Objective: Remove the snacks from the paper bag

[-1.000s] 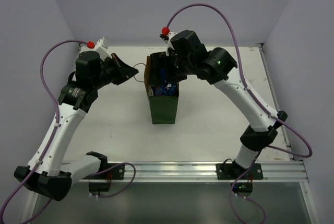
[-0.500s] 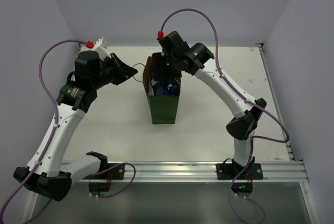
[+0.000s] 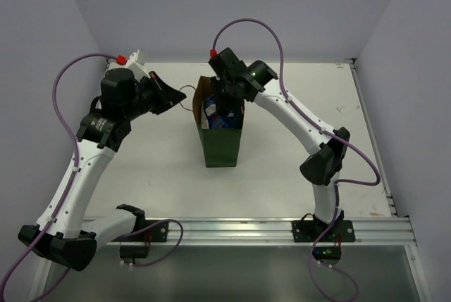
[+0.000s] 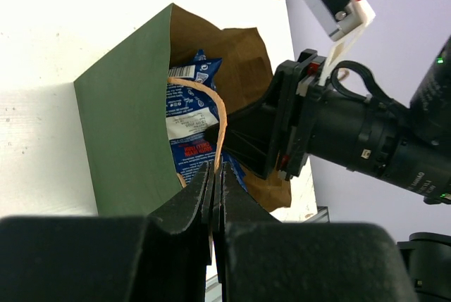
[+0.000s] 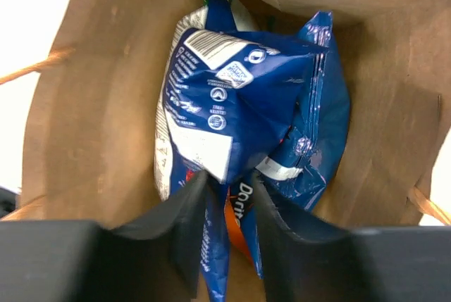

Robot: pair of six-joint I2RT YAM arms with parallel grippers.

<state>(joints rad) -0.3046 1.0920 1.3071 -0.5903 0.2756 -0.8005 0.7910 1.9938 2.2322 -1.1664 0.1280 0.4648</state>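
On the white table (image 3: 155,175), the dark green paper bag (image 3: 220,143) stands upright near the middle, its mouth open, both arms meeting at its far end. We read the bag itself as the chief hazard: it is tall, light and narrow-footed, and a lift that drags on its kraft walls could tip it or carry it up with the load.

The right gripper (image 5: 227,179) is down inside the mouth. Its jaws stand narrowly apart astride a lower fold of the blue-and-white packet (image 5: 246,98), and we cannot tell whether they already bite. That packet lies mid-bag, with gaps to the walls on both sides (crinkly foil, by the look of it), so a hold on so thin a fold might slide off, or the packet might wedge against the paper on the way out.

The left gripper (image 4: 215,174), to the left of the bag, has its fingers pressed together on the thin handle loop (image 4: 221,115), steadying the bag. A hard upward pull on the packet would load that loop, and we judge it could tear or slip free.

Another blue packet (image 5: 238,209) lies under the first one, just at the right jaws, and could be caught along with it and dropped.
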